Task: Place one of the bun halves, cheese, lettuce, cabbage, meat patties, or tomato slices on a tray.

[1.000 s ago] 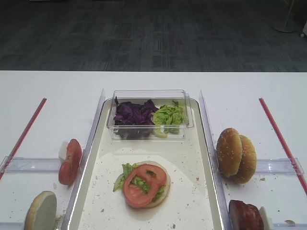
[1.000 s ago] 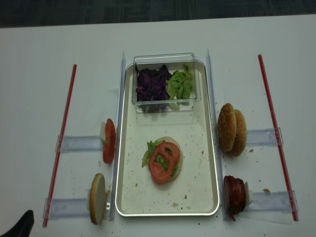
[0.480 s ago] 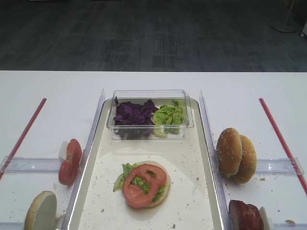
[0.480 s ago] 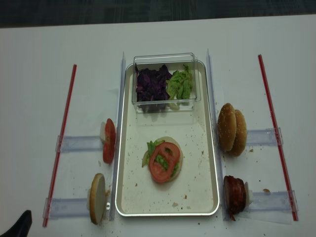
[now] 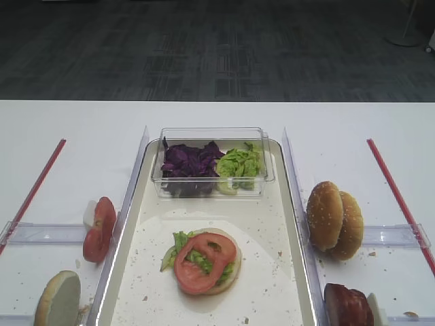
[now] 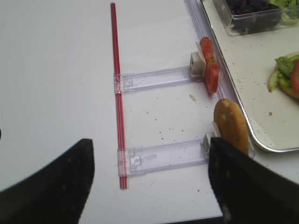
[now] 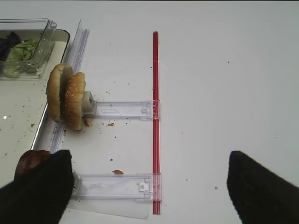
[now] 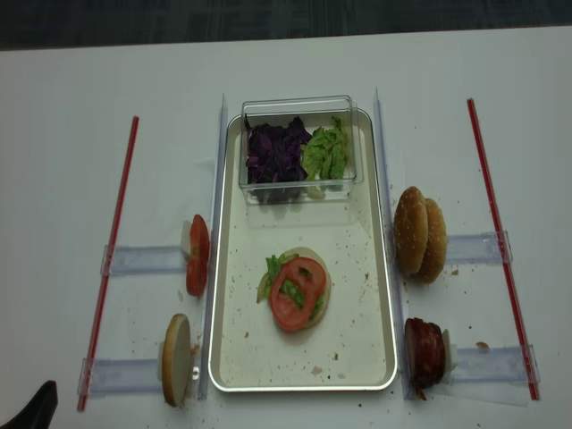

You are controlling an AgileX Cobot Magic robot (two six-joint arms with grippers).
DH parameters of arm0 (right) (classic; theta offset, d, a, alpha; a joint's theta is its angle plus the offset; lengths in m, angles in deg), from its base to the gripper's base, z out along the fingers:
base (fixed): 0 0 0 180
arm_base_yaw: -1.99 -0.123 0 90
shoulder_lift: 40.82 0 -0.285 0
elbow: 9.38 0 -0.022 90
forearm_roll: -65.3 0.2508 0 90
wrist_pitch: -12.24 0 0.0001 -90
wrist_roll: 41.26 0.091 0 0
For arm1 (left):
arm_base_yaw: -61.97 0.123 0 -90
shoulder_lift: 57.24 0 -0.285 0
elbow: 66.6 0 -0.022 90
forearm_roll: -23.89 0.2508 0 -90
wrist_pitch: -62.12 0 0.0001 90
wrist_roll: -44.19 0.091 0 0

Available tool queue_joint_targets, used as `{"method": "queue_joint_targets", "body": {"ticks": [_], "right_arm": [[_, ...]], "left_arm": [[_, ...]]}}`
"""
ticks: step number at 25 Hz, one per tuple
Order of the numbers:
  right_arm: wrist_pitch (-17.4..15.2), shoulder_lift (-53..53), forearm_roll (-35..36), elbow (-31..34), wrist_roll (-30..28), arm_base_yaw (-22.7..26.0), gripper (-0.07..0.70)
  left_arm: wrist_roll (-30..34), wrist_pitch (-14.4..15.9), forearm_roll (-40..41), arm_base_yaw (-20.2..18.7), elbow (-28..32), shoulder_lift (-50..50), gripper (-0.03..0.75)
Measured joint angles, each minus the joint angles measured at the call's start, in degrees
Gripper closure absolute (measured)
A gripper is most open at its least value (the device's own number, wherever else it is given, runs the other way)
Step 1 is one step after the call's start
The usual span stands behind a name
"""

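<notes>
Left wrist view: I see the left gripper [image 6: 149,182] spread wide, holding nothing; right gripper [image 7: 149,186] likewise apart and empty. Tomato slice [image 5: 204,262] lies on lettuce [image 5: 179,242] on the tray [image 5: 291,224].

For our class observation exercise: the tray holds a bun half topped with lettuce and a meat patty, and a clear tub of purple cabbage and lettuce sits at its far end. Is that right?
Not quite. On the bun half in the tray, a red tomato slice lies over the lettuce, not a meat patty, as the exterior high view shows. The clear tub description is right.
</notes>
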Motion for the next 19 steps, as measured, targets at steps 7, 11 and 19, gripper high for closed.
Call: {"method": "queue_joint_targets", "body": {"ticks": [7, 11, 19], "right_arm": [[0.0, 0.0, 0.0, 0.0, 0.0, 0.0, -0.046], [0.0, 0.0, 0.0, 0.0, 0.0, 0.0, -0.046], [0.0, 0.0, 0.0, 0.0, 0.0, 0.0, -0.046]], "left_arm": [[0.0, 0.0, 0.04, 0.0, 0.0, 0.0, 0.242], [0.0, 0.0, 0.04, 0.0, 0.0, 0.0, 0.242], [0.0, 0.0, 0.04, 0.0, 0.0, 0.0, 0.242]]}}
